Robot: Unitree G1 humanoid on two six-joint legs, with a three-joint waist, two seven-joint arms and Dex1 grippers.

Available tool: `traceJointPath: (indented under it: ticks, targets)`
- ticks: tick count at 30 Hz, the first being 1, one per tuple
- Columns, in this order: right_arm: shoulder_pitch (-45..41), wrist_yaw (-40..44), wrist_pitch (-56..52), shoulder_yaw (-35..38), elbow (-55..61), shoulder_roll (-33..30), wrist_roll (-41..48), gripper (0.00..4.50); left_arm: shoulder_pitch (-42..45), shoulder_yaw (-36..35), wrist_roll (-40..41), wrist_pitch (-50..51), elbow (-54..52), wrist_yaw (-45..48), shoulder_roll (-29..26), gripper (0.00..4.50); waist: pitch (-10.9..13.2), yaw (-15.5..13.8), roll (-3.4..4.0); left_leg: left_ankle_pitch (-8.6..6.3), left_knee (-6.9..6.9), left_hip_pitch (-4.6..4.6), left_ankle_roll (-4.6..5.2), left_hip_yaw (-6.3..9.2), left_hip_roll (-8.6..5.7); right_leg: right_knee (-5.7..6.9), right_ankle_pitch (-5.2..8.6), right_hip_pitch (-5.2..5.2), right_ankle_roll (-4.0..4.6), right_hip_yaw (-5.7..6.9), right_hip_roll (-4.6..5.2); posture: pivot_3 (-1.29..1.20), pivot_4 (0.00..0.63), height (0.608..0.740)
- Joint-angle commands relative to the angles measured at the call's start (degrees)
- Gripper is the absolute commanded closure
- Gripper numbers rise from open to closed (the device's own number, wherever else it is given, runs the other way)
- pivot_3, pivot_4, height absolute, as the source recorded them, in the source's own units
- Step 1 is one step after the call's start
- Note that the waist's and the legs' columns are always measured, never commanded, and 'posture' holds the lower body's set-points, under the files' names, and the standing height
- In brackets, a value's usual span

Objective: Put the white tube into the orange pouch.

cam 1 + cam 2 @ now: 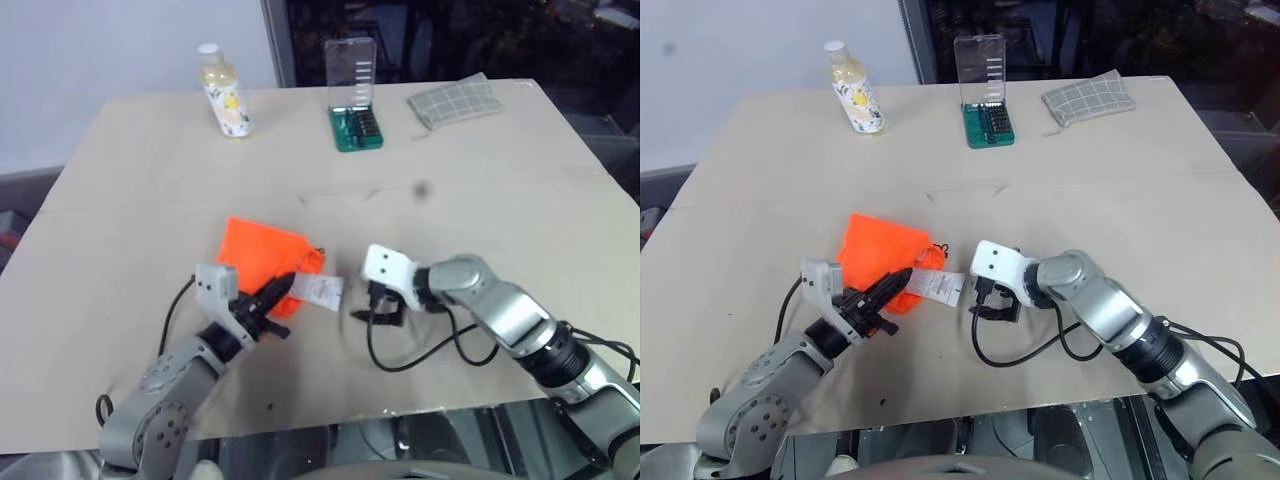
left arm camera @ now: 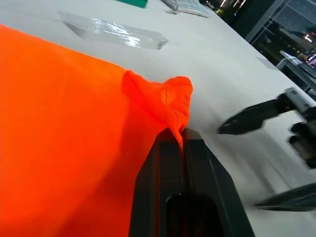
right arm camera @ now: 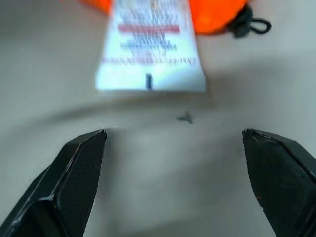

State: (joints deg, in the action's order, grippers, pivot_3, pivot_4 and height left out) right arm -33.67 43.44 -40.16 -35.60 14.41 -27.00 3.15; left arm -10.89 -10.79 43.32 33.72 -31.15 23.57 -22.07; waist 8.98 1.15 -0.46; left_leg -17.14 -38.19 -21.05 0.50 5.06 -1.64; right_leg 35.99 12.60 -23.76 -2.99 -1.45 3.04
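Already the white tube [image 3: 150, 49] is partway into the orange pouch [image 1: 262, 252]: its cap end goes under the orange fabric at the pouch's mouth, while its flat crimped end with the reddish print lies out on the table [image 1: 480, 190], pointing toward the right gripper [image 1: 383, 306]. So, as I judge it, the insertion is begun but not finished; the printed end has yet to go under the fabric.

The left gripper [image 1: 283, 288] has its jaws clenched on a pinch of the pouch's edge, seen in the left wrist view as a raised fold of orange cloth between the black fingers [image 2: 168, 168]. The right gripper sits just beside the tube's free end with its jaws spread wide and nothing between them; the tube lies apart from them.

How deep the tube reaches inside is hidden by the fabric, and the cap cannot be seen at all. The dark drawstring cord [image 3: 249, 23] shows at the pouch's edge beside the tube. Whether the mouth is held open enough for the rest to slide in is hard to tell.
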Motion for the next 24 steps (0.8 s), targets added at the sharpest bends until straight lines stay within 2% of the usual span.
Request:
traceJointPath:
  ticks: [1, 4, 9, 14, 17, 20, 22, 24]
  targets:
    - [-1.44, -2.94, 4.52, -4.12, -2.80, 2.53, -6.58, 0.05, 0.27, -0.42, 0.94, -0.07, -1.45, 0.75, -0.51, 4.50, -0.01, 0.03, -0.01, 0.01, 0.00, 0.01, -0.01, 0.00, 0.01, 0.00, 0.00, 0.00, 0.00, 0.00, -0.01, 0.00, 0.150, 0.740]
    - [-2.64, -3.72, 5.84, -4.73, -5.99, 7.64, -7.73, 0.05, 0.22, -0.07, 0.79, -0.01, -1.66, 0.86, -0.47, 4.50, -0.06, 0.09, -0.09, 0.04, 0.00, 0.07, -0.06, 0.01, 0.01, 0.01, 0.00, 0.05, 0.00, 0.00, -0.03, 0.00, 0.150, 0.740]
    - [-5.41, -5.51, 6.14, -0.90, -11.17, 17.67, -6.50, 0.05, 0.22, 0.59, 0.51, -0.02, -1.70, 1.21, -0.38, 4.50, -0.03, 0.60, -0.05, 0.09, 0.01, 0.14, -0.15, 0.00, 0.19, 0.05, -0.01, 0.07, 0.03, -0.05, -0.16, 0.00, 0.150, 0.740]
    - [-5.50, -8.58, 6.91, 4.25, -12.96, 22.42, -5.57, 0.05, 0.17, 1.26, 0.20, -0.06, -1.53, 1.43, -0.13, 4.50, -0.03, 0.22, -0.05, 0.08, 0.01, 0.05, -0.14, 0.05, 0.11, 0.04, -0.02, 0.00, 0.04, -0.01, -0.03, 0.00, 0.150, 0.740]
    - [-2.62, -5.40, 4.84, 4.61, -8.30, 18.46, -4.77, 0.05, 0.14, 1.19, -0.07, -0.25, -1.08, 1.68, -0.26, 4.50, -0.02, -0.19, -0.04, 0.08, 0.03, 0.04, -0.13, 0.06, 0.07, 0.01, -0.02, 0.00, 0.04, 0.00, 0.00, 0.00, 0.150, 0.740]
    - [0.39, -0.51, 1.57, 4.92, -1.59, 11.39, -2.98, 0.05, -0.03, 0.47, -1.61, -0.86, 0.38, 2.30, -1.30, 4.50, 0.00, -0.40, 0.00, 0.08, 0.09, -0.05, -0.13, 0.09, 0.05, -0.05, -0.02, -0.02, 0.04, 0.05, 0.02, 0.00, 0.150, 0.740]
    - [1.69, 2.47, 0.51, 6.80, 1.36, 5.98, -1.56, 0.05, -1.01, 1.15, -5.38, -2.76, 1.57, 4.40, -3.77, 4.50, 0.01, -0.34, 0.00, 0.07, 0.09, -0.08, -0.12, 0.08, 0.02, -0.07, -0.02, -0.04, 0.04, 0.04, 0.03, 0.00, 0.150, 0.740]
    - [2.68, 0.13, -3.60, 13.44, 0.76, 8.04, 3.01, 0.05, -2.36, 2.31, -9.12, -4.91, 3.09, 6.21, -5.92, 4.50, 0.01, -0.08, 0.01, 0.07, 0.10, -0.05, -0.12, 0.05, -0.03, -0.07, -0.02, -0.03, 0.04, 0.03, 0.00, 0.00, 0.150, 0.740]
